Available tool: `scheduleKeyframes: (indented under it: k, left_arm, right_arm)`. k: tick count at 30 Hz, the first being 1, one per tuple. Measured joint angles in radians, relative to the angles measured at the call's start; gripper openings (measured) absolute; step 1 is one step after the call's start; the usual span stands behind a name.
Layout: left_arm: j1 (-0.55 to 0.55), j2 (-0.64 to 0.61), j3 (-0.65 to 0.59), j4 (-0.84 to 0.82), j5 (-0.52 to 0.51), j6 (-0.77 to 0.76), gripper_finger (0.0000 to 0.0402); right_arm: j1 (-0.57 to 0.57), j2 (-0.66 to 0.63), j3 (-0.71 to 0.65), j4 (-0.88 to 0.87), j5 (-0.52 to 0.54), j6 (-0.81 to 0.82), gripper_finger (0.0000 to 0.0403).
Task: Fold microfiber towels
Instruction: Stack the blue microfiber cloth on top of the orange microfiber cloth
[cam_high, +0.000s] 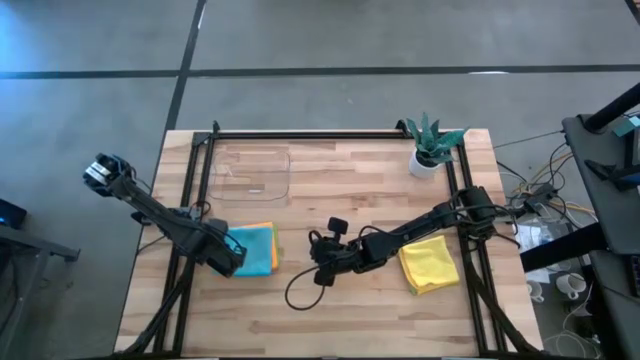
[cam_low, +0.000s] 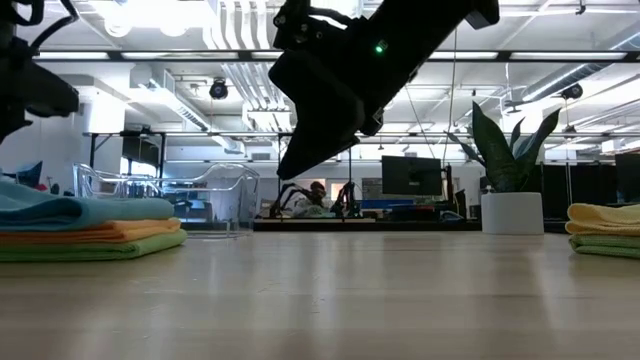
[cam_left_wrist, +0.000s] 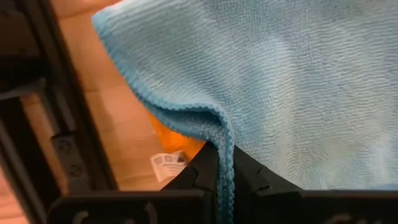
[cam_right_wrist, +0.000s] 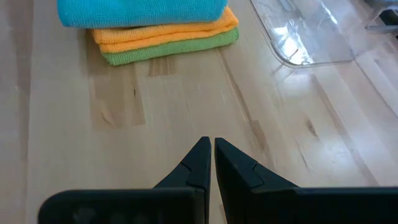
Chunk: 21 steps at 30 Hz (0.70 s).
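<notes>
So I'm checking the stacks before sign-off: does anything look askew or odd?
One thing: the left tool is shut on an edge of the teal towel atop the left stack, leaving a raised ridge. Orange and green beneath lie flat. The right tool, shut, hovers over bare table.

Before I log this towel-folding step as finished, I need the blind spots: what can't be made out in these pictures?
- Lime green microfiber towel beneath the folded yellow microfiber towel: covered from above in the high view, cut off by the edge in the low view.
- Small white label by the orange microfiber towel: print too small, left wrist view.
- Left gripper: jaws pinch the teal blue microfiber towel, which hides most of the stack.
</notes>
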Motion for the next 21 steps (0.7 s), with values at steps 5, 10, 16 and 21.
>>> scheduleKeyframes:
  k: [5,10,16,21]
  left_arm:
    - [0.000,0.025,-0.009,0.022,0.015,0.027,0.0001]
    - [0.000,0.031,-0.005,0.018,0.020,0.093,0.0030]
    - [0.000,0.006,-0.001,-0.067,0.017,0.138,0.0104]
    - [-0.002,-0.042,0.016,-0.177,0.009,0.150,0.0164]
  right_arm:
    - [0.000,0.005,-0.007,0.109,-0.048,-0.031,0.0018]
    - [-0.026,0.063,-0.013,0.418,-0.256,-0.133,0.0017]
    - [-0.064,0.213,0.166,0.458,-0.390,-0.130,0.0017]
    - [-0.064,0.350,0.424,0.281,-0.392,-0.193,0.0017]
